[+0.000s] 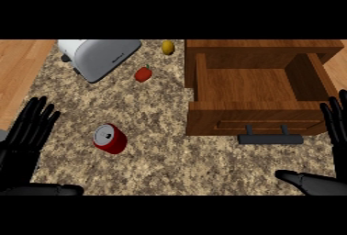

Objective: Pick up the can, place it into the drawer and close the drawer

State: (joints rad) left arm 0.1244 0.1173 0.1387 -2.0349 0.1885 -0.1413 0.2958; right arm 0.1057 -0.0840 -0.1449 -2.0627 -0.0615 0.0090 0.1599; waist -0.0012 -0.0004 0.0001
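While nothing is held yet, all quiet on the counter (pixel 169 160). Left hand (pixel 27 133) parked at the left edge, fingers straight and spread, holding nothing. Right hand (pixel 325 151) over at the right edge, fingers straight, thumb stuck out wide, likewise empty. Can (pixel 109 138) standing upright left of centre, nearer the front edge, close to the left hand and well apart from the drawer (pixel 251 87). Drawer pulled out and open at the back right, bare inside, handle (pixel 271 137) facing front. Toaster (pixel 98 57) up at the back left corner; small red thing (pixel 143 74) and a yellow one (pixel 167 47) between it and the drawer.

Risks from here, judging by the layout: an upright can liable to tip over at the first touch; a carry across could clip the drawer's front wall; closing too early could trap a can not fully inside.
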